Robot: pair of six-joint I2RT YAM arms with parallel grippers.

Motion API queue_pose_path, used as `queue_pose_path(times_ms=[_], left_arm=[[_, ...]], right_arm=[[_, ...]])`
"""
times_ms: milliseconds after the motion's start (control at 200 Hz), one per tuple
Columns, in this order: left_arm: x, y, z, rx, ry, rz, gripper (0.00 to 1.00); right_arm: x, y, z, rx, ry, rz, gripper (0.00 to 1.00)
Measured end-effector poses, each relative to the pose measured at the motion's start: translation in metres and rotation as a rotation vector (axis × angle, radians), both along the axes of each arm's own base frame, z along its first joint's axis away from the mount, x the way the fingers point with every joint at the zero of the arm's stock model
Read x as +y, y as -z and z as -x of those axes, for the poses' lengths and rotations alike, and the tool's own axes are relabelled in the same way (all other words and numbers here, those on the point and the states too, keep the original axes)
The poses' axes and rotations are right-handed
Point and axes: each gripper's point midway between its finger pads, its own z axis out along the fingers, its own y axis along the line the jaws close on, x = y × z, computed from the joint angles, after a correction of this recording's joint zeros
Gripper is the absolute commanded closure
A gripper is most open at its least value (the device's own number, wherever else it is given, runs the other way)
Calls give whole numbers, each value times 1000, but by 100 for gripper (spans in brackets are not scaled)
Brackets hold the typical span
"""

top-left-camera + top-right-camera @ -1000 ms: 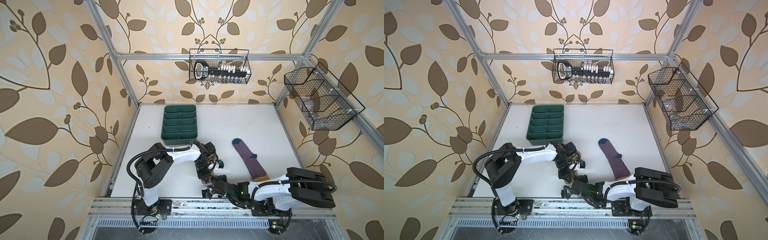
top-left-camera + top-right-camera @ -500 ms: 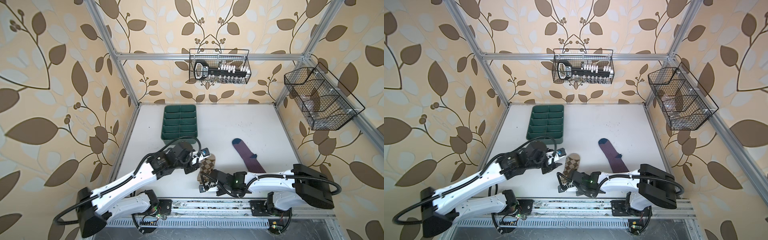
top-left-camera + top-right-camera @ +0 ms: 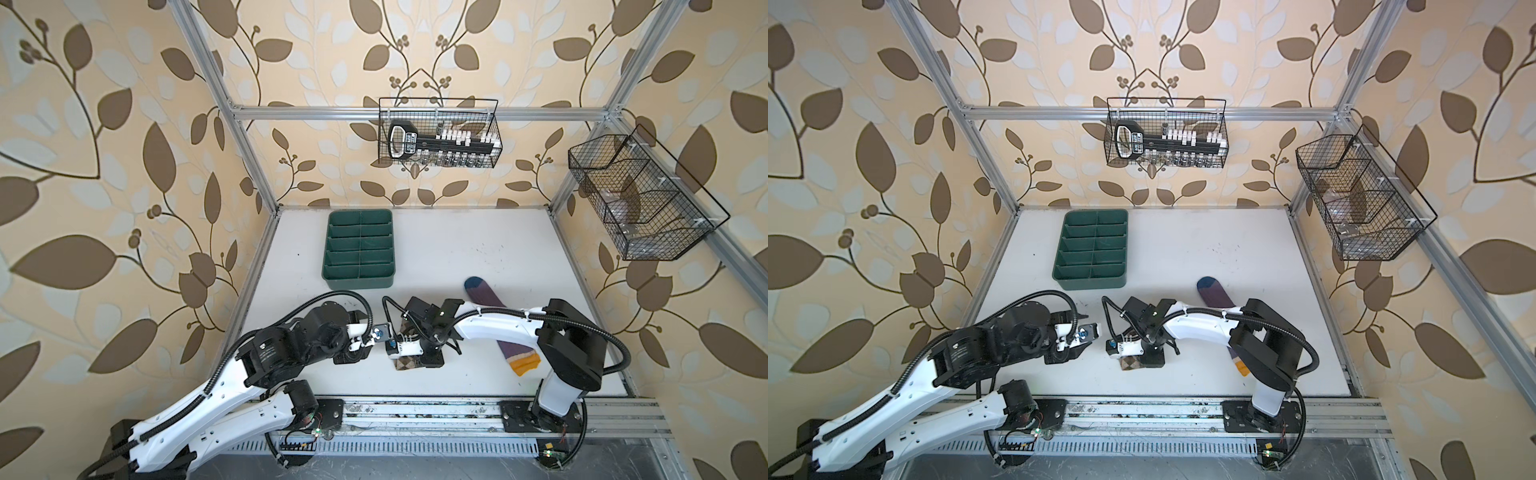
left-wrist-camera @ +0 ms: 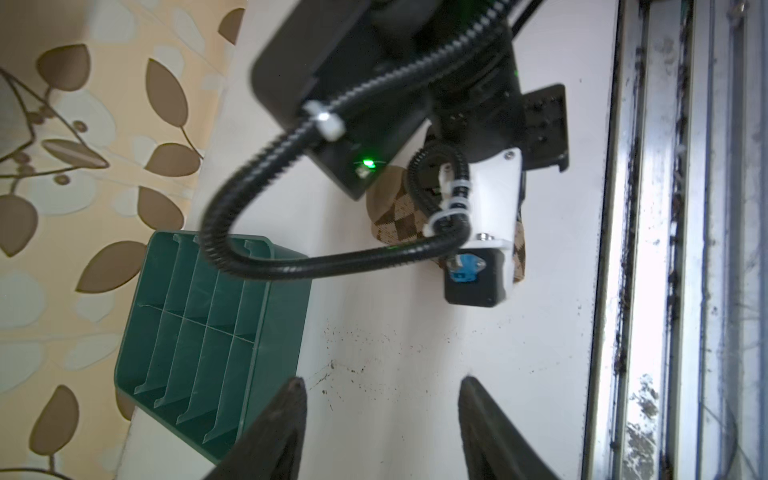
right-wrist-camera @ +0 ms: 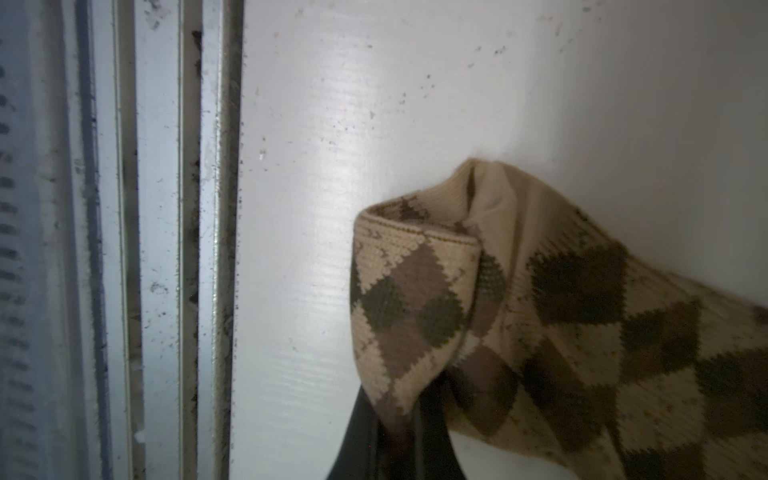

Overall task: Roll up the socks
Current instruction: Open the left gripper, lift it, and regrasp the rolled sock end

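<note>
Right wrist view: right tool [image 5: 395, 440] is pinching the tan sock [image 5: 540, 316], left tool [image 4: 382, 386] is hanging open after just letting go, so the roll's looking barely started.

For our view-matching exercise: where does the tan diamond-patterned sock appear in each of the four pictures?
Top view: tan sock, low centre, close to the front rail.
Top view: sock slightly left of centre, close to the same rail.
Left wrist: sock peeks from behind the right arm, between green tray and rail.
Right wrist: sock close up, pinched by the right gripper, beside the rail.
Shared landmark: the front rail.
</note>
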Motion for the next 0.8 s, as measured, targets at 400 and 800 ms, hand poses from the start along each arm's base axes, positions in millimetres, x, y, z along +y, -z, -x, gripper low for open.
queue_pose_path(times_ms=[400,800], left_arm=[[-64,120,33,-42,216,-302,34],[-88,174,4,-72,9,-310,54]], right_arm=[[-2,3,-11,186,38,-2,88],[-2,4,-11,222,41,-24,87]])
